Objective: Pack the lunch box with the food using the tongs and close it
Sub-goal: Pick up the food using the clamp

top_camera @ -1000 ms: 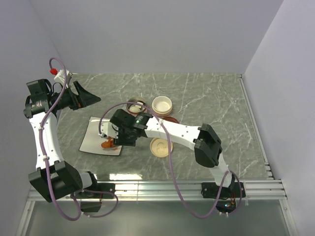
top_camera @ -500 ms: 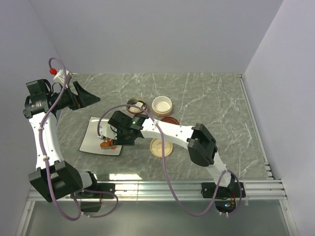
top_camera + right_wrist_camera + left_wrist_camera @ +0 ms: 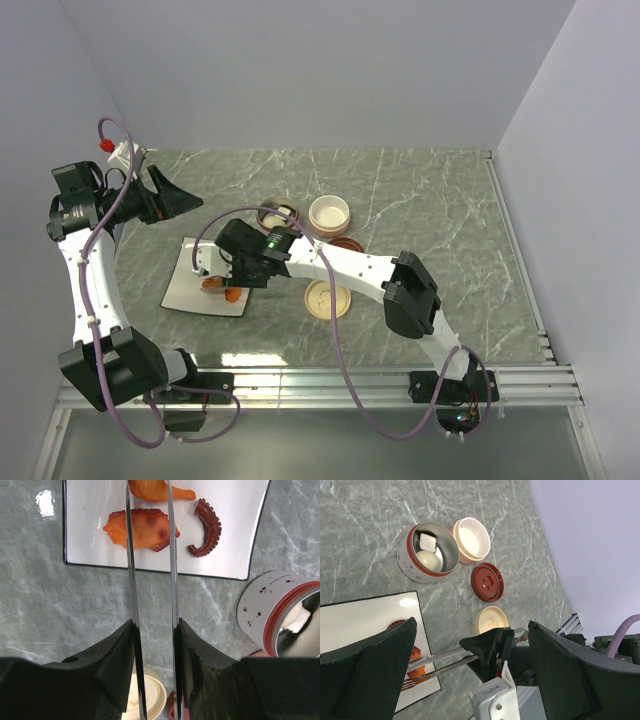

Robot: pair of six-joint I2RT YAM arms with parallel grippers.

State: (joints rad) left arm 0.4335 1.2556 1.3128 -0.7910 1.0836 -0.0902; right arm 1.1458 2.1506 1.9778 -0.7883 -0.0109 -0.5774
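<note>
My right gripper (image 3: 154, 625) is shut on the tongs (image 3: 131, 580), one black finger pressing each silver arm. The arms reach over the white plate (image 3: 90, 540) and straddle an orange fried piece (image 3: 152, 490) at the frame's top, where their tips leave the view. A second orange fried piece (image 3: 142, 529) and a dark red tentacle piece (image 3: 206, 530) lie beside it. The round lunch box (image 3: 409, 562), metal with a red rim, stands behind the plate with a white ball (image 3: 427, 559) and a white chunk inside. My left gripper (image 3: 175, 195) hangs open, high at the left.
A cream bowl (image 3: 329, 213) sits next to the lunch box (image 3: 283, 212). A red lid (image 3: 487, 581) and a cream lid (image 3: 491, 620) lie flat on the marble right of the plate (image 3: 190, 270). My right arm stretches low across the table's middle.
My right gripper has moved left over the plate and squeezed the tong arms closer together around the orange food. The left arm has stayed still.
</note>
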